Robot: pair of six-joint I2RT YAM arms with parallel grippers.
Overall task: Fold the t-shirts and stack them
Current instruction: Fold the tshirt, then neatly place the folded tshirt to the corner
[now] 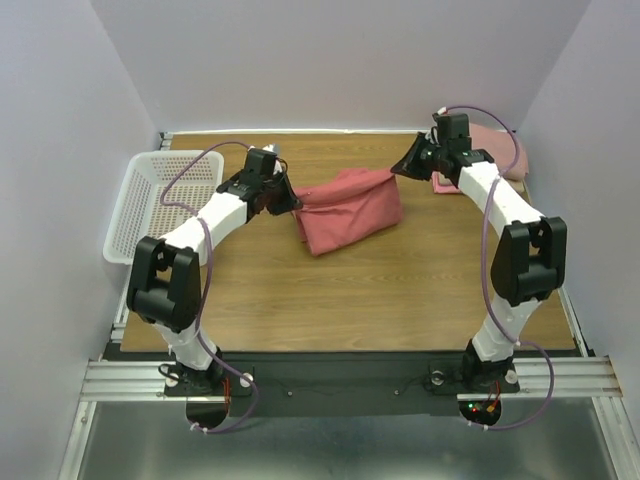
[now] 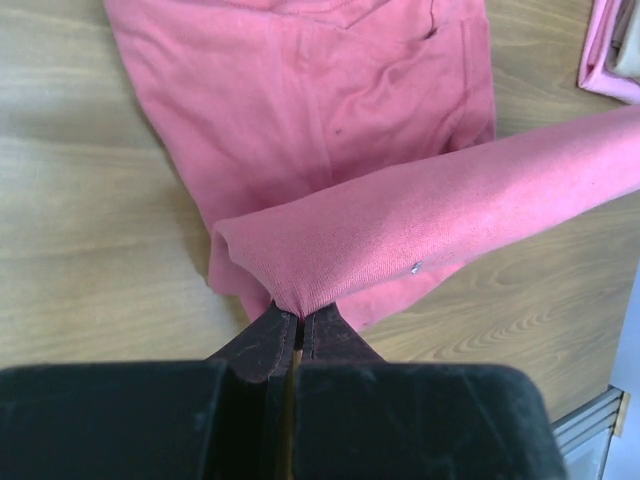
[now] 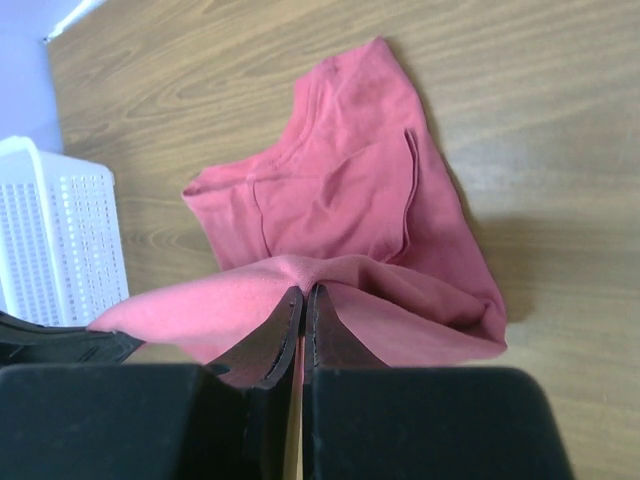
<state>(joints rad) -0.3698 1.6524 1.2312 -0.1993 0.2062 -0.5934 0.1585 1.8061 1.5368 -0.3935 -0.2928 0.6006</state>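
A large coral-red t-shirt [image 1: 345,210] lies half folded in the middle of the wooden table. My left gripper [image 1: 293,203] is shut on its left edge, pinching a raised fold [image 2: 400,230]. My right gripper [image 1: 400,166] is shut on its right corner and holds that cloth [image 3: 300,270] lifted, stretched between the two grippers. The rest of the shirt [image 3: 350,190] rests on the table below. A small stack of folded shirts [image 1: 495,150], dusty pink on top with a bright-pink edge [image 2: 608,60], sits at the far right, partly behind the right arm.
A white plastic mesh basket [image 1: 150,200] stands at the left edge of the table; it also shows in the right wrist view [image 3: 55,240]. Pale grey walls close in the back and sides. Bare wood [image 1: 350,300] lies in front of the shirt.
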